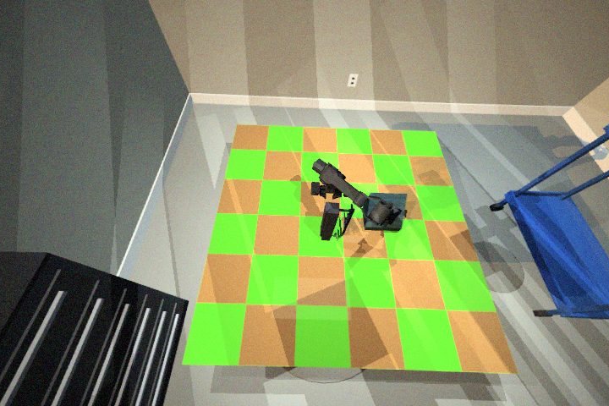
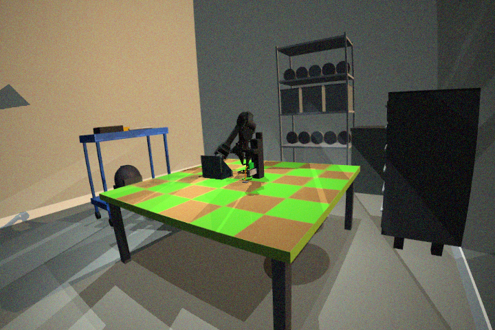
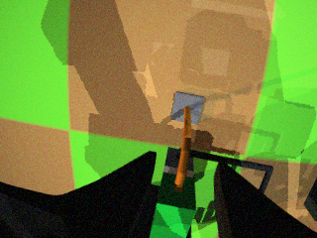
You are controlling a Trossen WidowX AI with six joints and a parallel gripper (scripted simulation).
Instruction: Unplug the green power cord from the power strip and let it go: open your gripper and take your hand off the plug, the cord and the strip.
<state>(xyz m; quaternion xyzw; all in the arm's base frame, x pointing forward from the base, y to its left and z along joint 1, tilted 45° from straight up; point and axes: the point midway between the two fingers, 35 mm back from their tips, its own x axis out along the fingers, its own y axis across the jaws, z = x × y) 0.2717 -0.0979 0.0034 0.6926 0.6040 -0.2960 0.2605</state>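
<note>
The dark power strip (image 1: 331,222) (image 2: 258,157) stands upright on the checkered table. The green plug (image 2: 251,166) (image 3: 172,218) is at the strip's side, low down; its contact with the socket is not clear. In the wrist view it shows between my fingers, with a gap to the right finger. An orange cord (image 3: 186,134) (image 2: 245,173) runs from beside the plug's dark part to a small grey square plate (image 3: 180,110) on the table. My gripper (image 3: 185,165) (image 2: 245,161) is partly open and empty, beside the strip and above the plug. Its fingertips are hard to make out in the top view.
A thin black rack with prongs (image 1: 347,221) stands between the strip and the arm's dark base block (image 1: 372,222) (image 2: 214,167). A pale plug (image 2: 252,172) shows just below the green one. A blue cart (image 1: 563,249) and a black cabinet (image 2: 431,163) stand off the table (image 2: 201,231).
</note>
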